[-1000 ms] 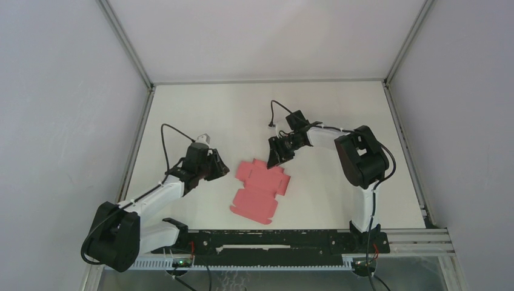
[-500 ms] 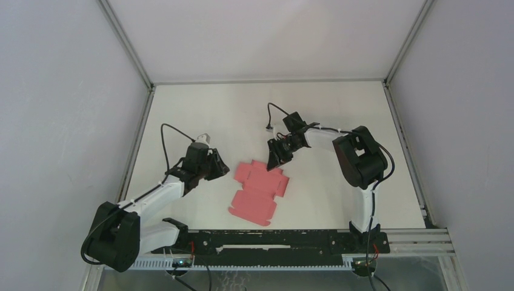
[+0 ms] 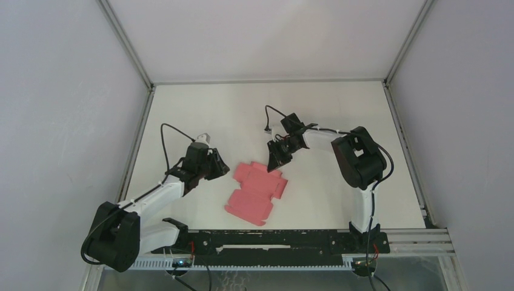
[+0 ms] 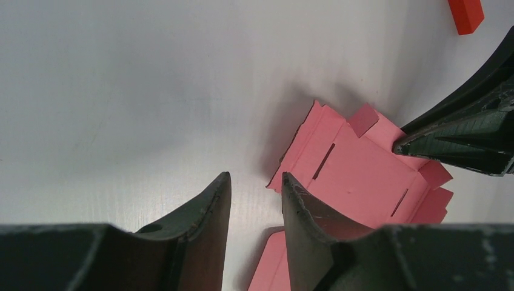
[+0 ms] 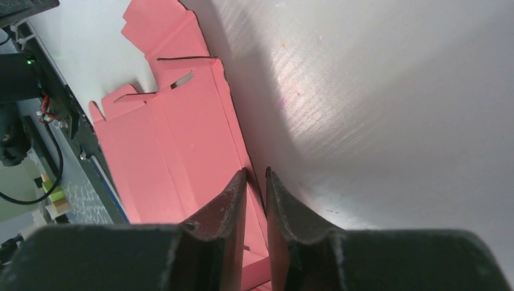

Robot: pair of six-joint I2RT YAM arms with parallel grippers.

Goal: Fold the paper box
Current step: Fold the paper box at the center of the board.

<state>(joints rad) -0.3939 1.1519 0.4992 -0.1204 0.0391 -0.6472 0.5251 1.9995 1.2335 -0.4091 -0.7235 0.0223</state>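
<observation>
The paper box (image 3: 254,193) is a flat pink cardboard piece with flaps and slits, lying on the white table between the two arms. My right gripper (image 3: 273,162) is at its far right corner. In the right wrist view the right gripper (image 5: 256,171) has only a narrow gap, and the long edge of the paper box (image 5: 176,145) runs into that gap. My left gripper (image 3: 219,167) hovers just left of the box. In the left wrist view the left gripper (image 4: 254,177) stands partly open over bare table, with the paper box (image 4: 357,163) beside its right fingertip.
A tiny red block (image 4: 465,13) lies on the table beyond the box. The right arm's dark finger (image 4: 467,136) reaches over the box's far side. White walls with metal posts enclose the table (image 3: 242,109). A black rail (image 3: 273,239) runs along the near edge.
The right gripper's jaws have narrowed and it has shifted slightly left. The paper box has slid a little to the left and toward the near edge. The left arm has not moved.
</observation>
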